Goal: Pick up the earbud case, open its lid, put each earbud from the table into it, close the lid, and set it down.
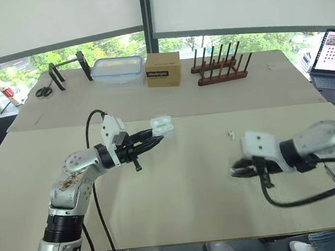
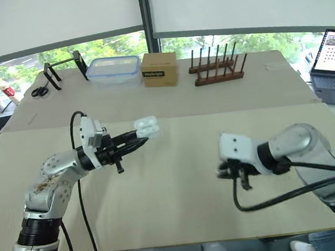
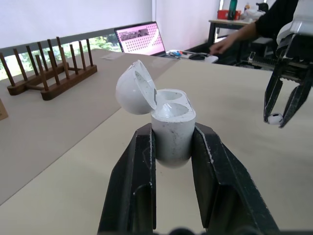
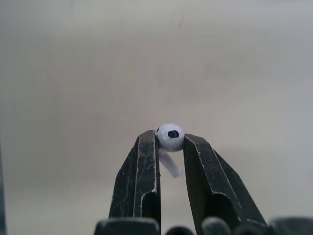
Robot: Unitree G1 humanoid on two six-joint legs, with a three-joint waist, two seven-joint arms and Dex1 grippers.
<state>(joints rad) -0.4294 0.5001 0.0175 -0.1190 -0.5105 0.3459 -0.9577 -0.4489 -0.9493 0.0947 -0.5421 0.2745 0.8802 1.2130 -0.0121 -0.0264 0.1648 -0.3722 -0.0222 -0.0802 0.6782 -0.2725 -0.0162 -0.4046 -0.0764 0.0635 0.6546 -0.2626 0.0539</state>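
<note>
Your left gripper (image 1: 157, 141) clamps the open-lidded white plastic earbud case (image 3: 171, 139) between its fingers. Your right gripper (image 1: 238, 171) pinches a white earbud (image 4: 169, 137) at its fingertips, with a second earbud (image 1: 231, 134) at its 12 o'clock.

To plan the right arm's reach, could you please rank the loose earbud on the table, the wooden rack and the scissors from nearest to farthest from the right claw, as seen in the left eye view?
From the right claw:
1. Loose earbud, lying just beyond it.
2. Wooden rack, at the far side, towards the right.
3. Scissors, at the far left corner.
</note>
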